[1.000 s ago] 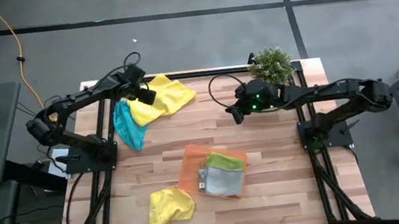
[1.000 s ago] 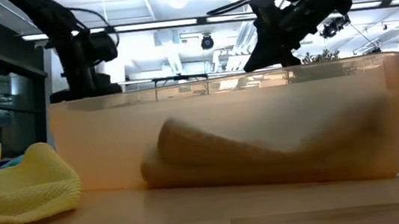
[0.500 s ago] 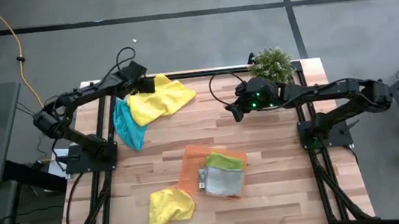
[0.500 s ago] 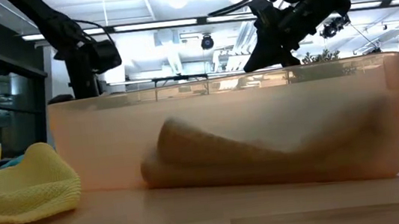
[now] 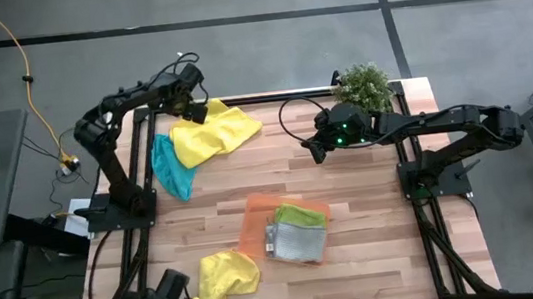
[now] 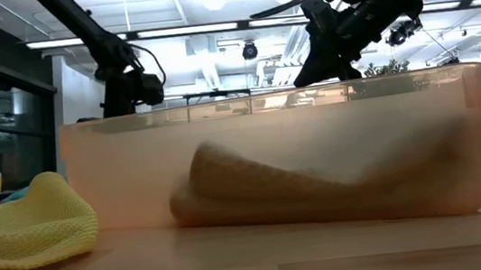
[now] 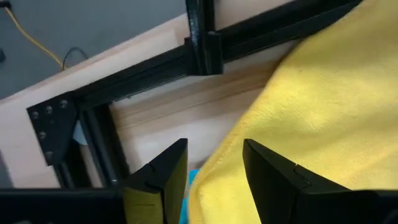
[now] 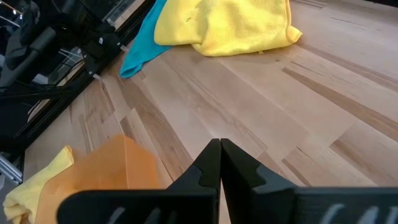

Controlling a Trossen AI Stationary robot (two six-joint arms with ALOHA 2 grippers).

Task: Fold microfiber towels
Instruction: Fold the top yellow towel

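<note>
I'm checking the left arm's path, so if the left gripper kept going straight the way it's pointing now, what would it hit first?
Most likely the yellow towel: the left gripper stands open right at its edge, with bare table showing beside it. Depth is hard to judge.

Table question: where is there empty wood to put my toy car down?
Bare wood lies mid-table, between the yellow towel, the plant and the orange tray, though the shut right gripper hangs above. The left edge is crowded with the blue towel.
</note>
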